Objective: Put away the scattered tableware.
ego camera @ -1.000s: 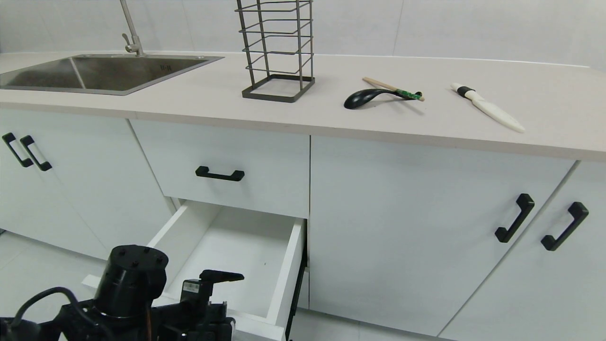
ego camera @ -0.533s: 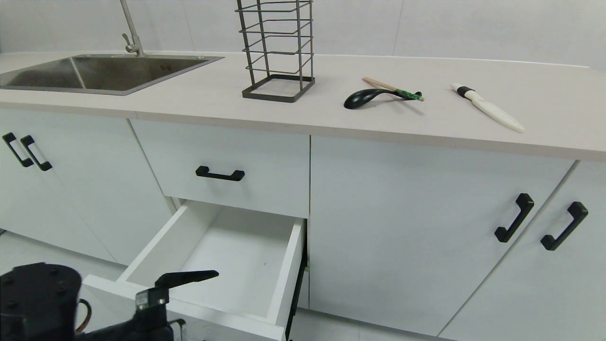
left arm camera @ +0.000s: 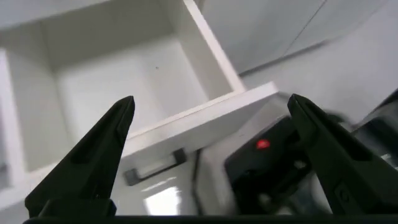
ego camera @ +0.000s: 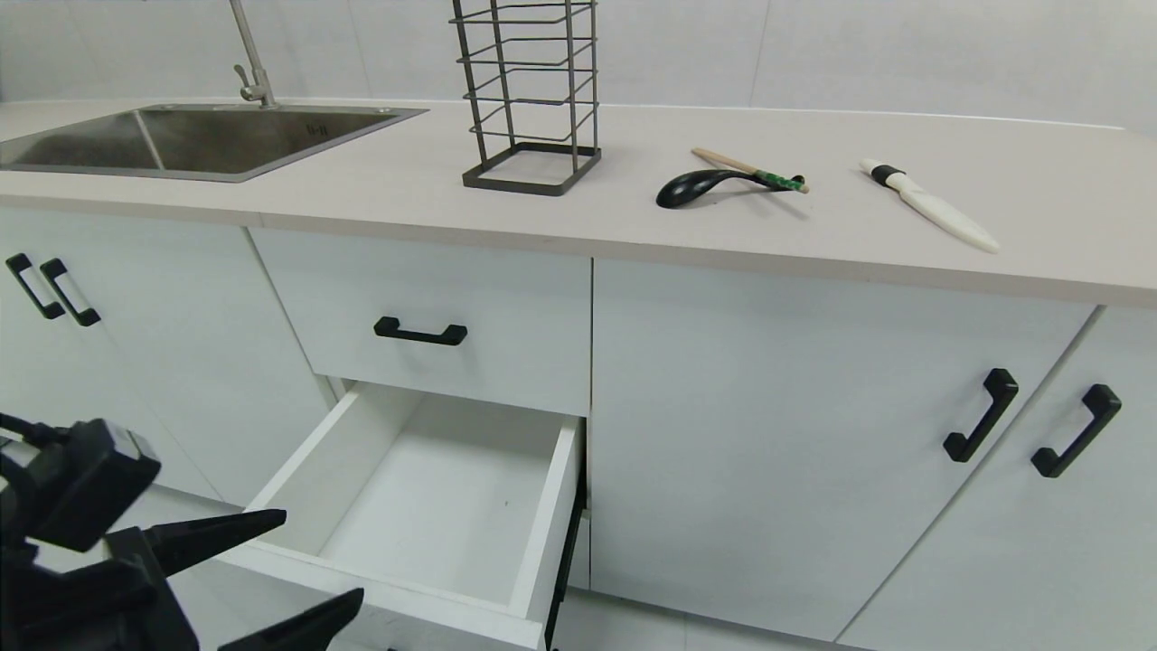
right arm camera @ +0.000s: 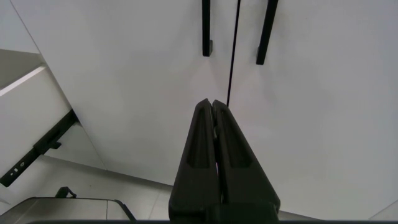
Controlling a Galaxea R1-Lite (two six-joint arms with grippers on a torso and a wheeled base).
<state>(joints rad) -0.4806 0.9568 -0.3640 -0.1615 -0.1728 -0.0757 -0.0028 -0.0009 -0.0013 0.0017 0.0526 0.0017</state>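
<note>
Tableware lies loose on the countertop [ego camera: 633, 226] in the upper right of the head view, well apart from both grippers.

Nearest, in the lower left corner of that view, the left gripper [ego camera: 323, 553] hangs with its two black fingers spread wide and nothing between them. It sits just in front of the front panel of the open drawer [ego camera: 542, 506]. In the left wrist view the left gripper [left arm camera: 211, 102] frames the drawer's white inside [left arm camera: 118, 81]. The right gripper [right arm camera: 212, 103] has its fingers pressed together, holding nothing, and points at white cabinet doors [right arm camera: 124, 74] with black handles [right arm camera: 206, 28].

Farther back, above the cabinet door right of the drawer, a black spoon [ego camera: 696, 187] lies on the countertop with a chopstick [ego camera: 750, 169] touching its handle end. A white knife [ego camera: 931, 206] lies to their right, apart from them. A wire rack [ego camera: 529, 99] stands upright at upper centre, and a steel sink [ego camera: 199, 136] fills the upper left.
</note>
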